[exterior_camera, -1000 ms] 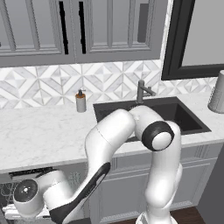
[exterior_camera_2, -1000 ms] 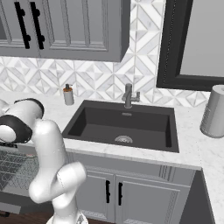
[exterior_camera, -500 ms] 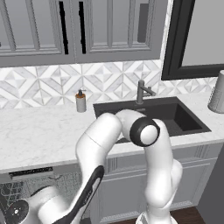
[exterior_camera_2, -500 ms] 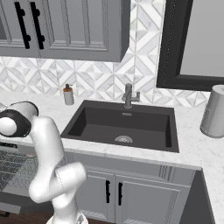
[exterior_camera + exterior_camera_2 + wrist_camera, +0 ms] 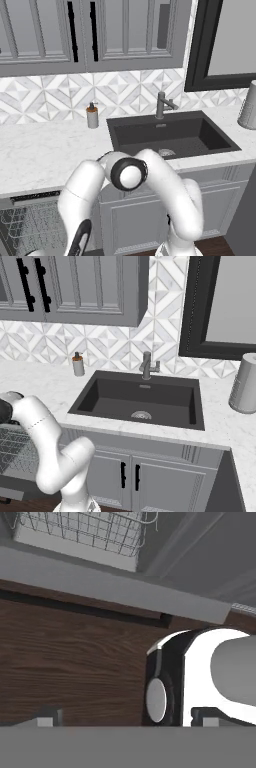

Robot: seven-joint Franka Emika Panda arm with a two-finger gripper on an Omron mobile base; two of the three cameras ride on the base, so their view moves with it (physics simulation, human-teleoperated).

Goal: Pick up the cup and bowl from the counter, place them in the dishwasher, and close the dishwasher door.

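My gripper hangs low in front of the dishwasher and points down at the brown wood floor; it is open, its fingertips are wide apart, and nothing is between them. The dishwasher's grey wire rack lies at the top of the hand view, with a flat grey slab, apparently the lowered dishwasher door, below it. The rack shows under the black control strip, and again as the rack beside my arm. The white marble counter bears no cup or bowl; both are out of view.
A beige soap dispenser stands at the backsplash left of the dark sink and faucet. A grey canister sits at the counter's right end. Grey panelled cabinets run under the sink.
My arm has folded further down and to the left in front of the dishwasher. The hand has dropped below the bottom edge of the left base view.
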